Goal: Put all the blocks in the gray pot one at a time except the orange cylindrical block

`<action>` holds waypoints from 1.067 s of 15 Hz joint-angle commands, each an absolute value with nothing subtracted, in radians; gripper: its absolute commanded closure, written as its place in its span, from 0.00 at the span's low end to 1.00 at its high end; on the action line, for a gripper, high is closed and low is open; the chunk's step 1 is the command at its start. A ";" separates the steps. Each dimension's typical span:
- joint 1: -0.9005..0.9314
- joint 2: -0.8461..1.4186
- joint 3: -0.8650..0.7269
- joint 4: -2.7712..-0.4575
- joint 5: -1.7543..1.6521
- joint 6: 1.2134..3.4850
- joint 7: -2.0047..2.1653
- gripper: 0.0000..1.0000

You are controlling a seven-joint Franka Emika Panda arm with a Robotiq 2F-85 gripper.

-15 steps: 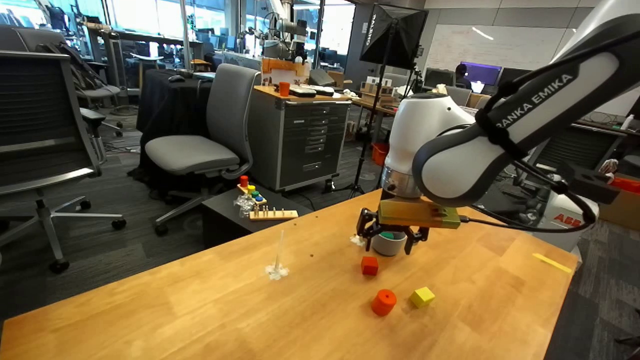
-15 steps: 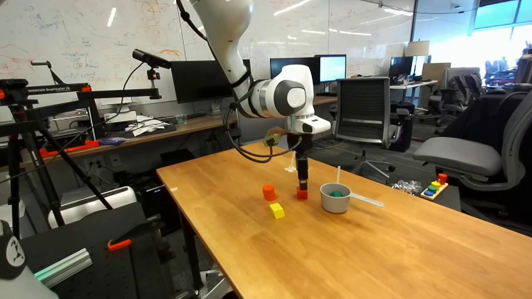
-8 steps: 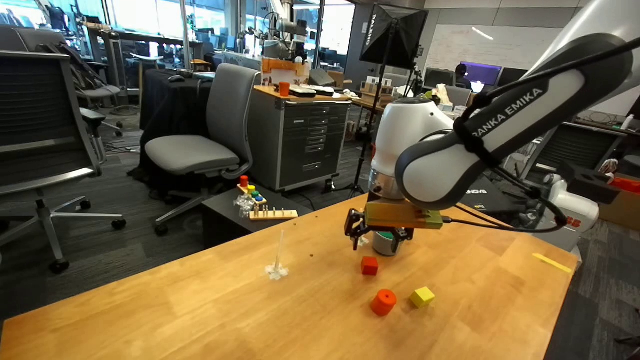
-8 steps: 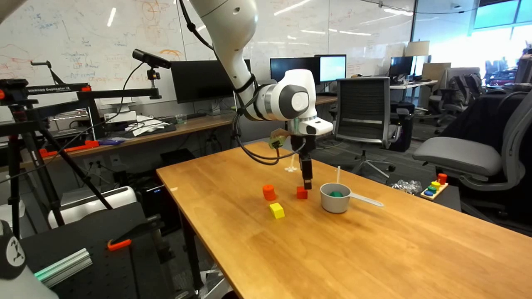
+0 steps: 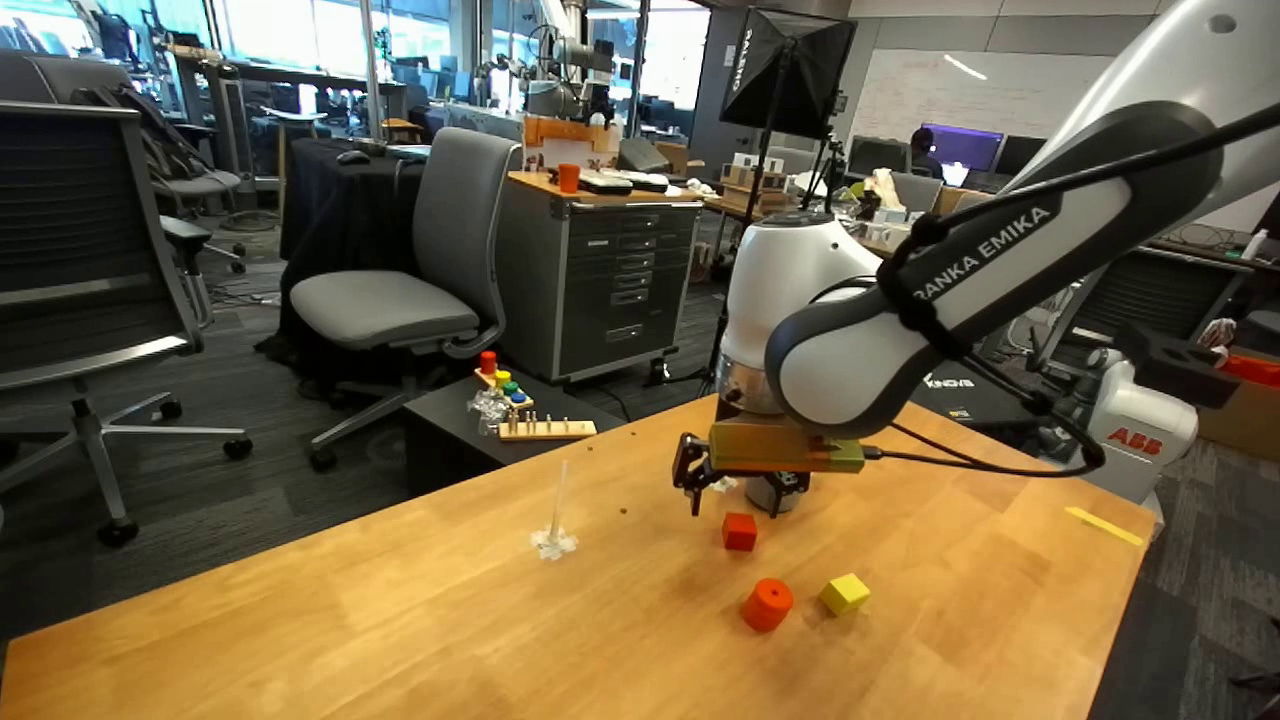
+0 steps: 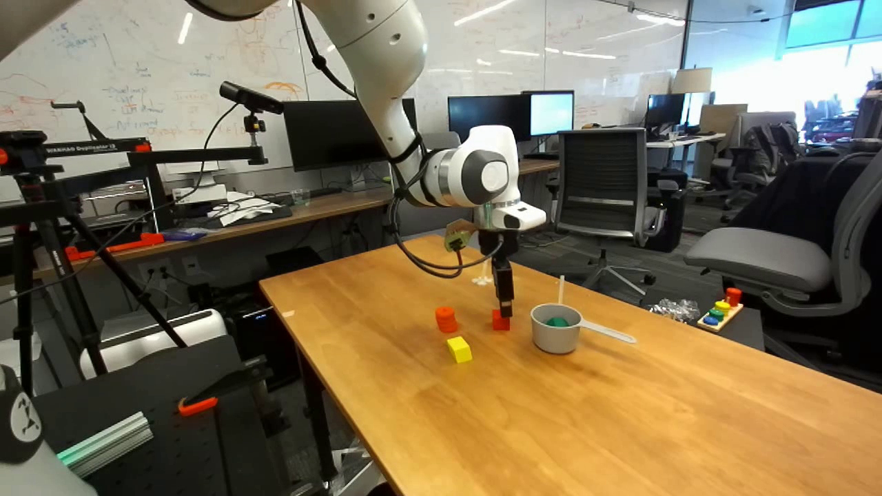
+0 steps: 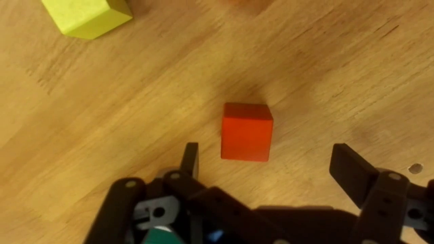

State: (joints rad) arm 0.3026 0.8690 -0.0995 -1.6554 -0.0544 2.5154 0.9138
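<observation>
Gray chair [image 5: 462,210] and a drawer cabinet [image 5: 620,300] off behind the wooden table [image 5: 400,620] in an exterior view, and my gripper [image 5: 735,510] hangs over that table with its fingers pointing down and spread wide. From that angle the gray pot [image 5: 759,496] is partly hidden behind one of my fingers. The red block [image 5: 740,533] sits on the table in front of the pot, and the orange cylinder [image 5: 767,606] and yellow block [image 5: 846,595] are farther out front, near each other. Also in an exterior view, a scribbled-on whiteboard [image 6: 172,83] runs along the back and the pot shows up way better: upright on the table, dark green block [image 6: 557,322] already inside. The red block is between the orange cylinder and the pot, and one of my fingertips overlaps its top edge, so honestly I can't tell from there if they touch. Wrist view: my fingers are wide apart, and the red block shows in the gap between the tips, apart from both and nearer to one. The yellow block's up in the corner, cut off at the edge, well away from my fingers.
</observation>
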 commanded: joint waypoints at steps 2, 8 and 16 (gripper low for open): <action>0.307 0.862 -0.121 -1.635 -0.043 2.432 0.950 0.00; 0.280 0.874 -0.112 -1.627 -0.051 2.418 0.929 0.01; 0.255 0.873 -0.095 -1.652 -0.037 2.505 0.897 0.76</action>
